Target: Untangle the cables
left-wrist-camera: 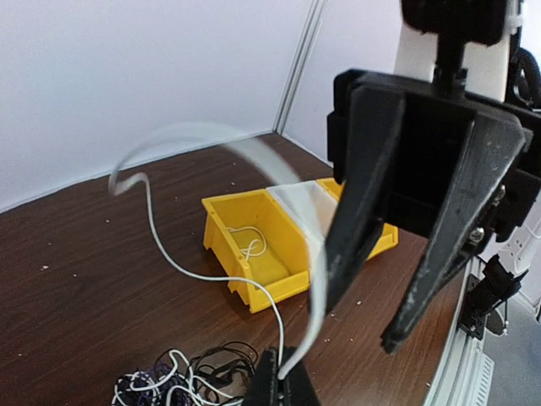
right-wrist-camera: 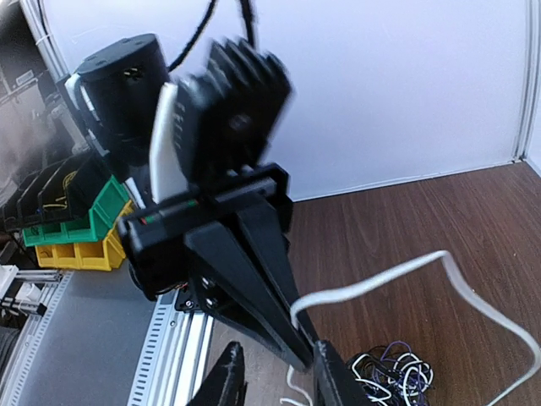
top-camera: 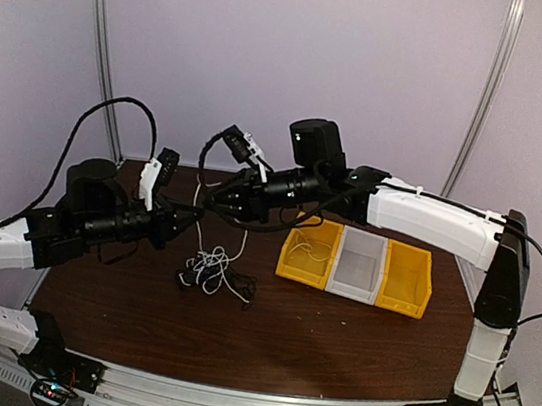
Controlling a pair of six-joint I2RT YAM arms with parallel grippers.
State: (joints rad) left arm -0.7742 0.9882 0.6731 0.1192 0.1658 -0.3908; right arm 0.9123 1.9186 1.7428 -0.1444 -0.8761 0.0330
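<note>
A white cable (top-camera: 217, 241), pinched by the left gripper (left-wrist-camera: 283, 385) and touching the right gripper (right-wrist-camera: 279, 381), whose grip I cannot tell, hangs down to the cable clump (top-camera: 212, 278) on the brown table (top-camera: 332, 343), left of the bins (top-camera: 358, 266).

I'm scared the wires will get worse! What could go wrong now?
The left pincer grips the white cable, which hangs down to the tangled clump. Pulling higher might tighten the knot or drag the whole clump along. The open right pincer hangs very close, so the two could bump.
</note>
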